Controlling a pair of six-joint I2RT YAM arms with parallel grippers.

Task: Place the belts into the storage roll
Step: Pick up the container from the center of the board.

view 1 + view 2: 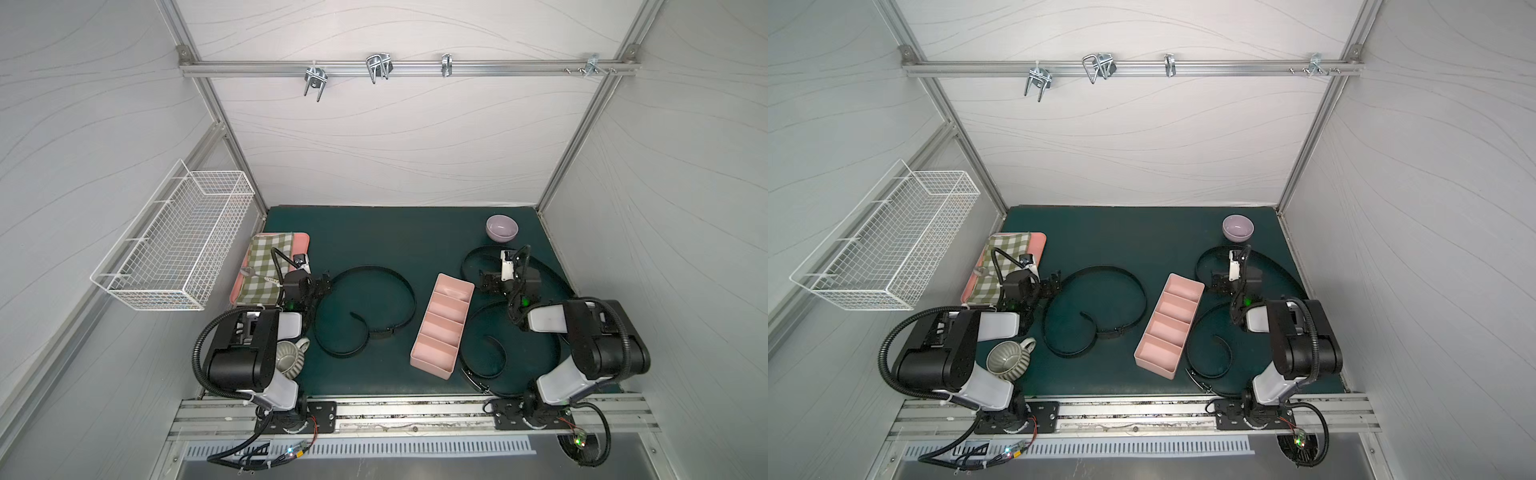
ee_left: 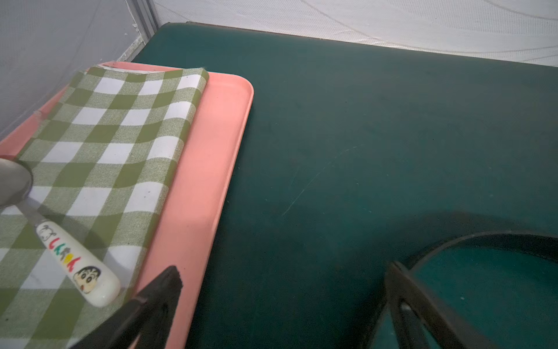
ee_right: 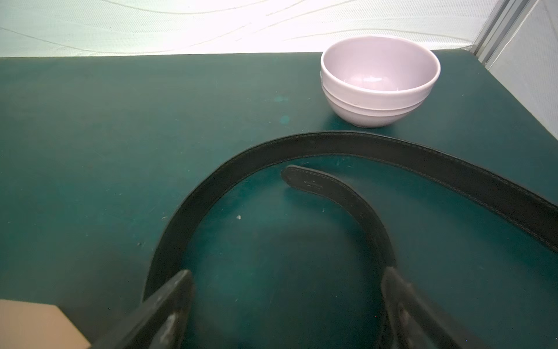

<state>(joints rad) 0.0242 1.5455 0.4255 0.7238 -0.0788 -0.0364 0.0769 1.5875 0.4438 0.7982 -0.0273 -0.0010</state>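
Observation:
The storage roll (image 1: 432,362), a pale pink divided tray with nothing in it, lies slantwise at mid table in both top views (image 1: 1158,360). One black belt (image 1: 370,269) curls loosely to its left. Two more lie to its right, a far belt (image 1: 478,250) and a near belt (image 1: 504,354). My left gripper (image 1: 322,284) is open at the left belt's far curve (image 2: 483,237), and mat and the pink tray's edge show between its fingers (image 2: 283,269). My right gripper (image 3: 287,273) is open over the far belt's loop (image 3: 332,140), holding nothing.
A flat pink tray (image 1: 302,241) with a checked cloth and a spoon (image 2: 78,266) sits at the left. A grey cup (image 1: 291,357) stands by the left arm's base. A lilac bowl (image 1: 502,227) is at the far right. A white wire basket (image 1: 178,249) hangs on the left wall.

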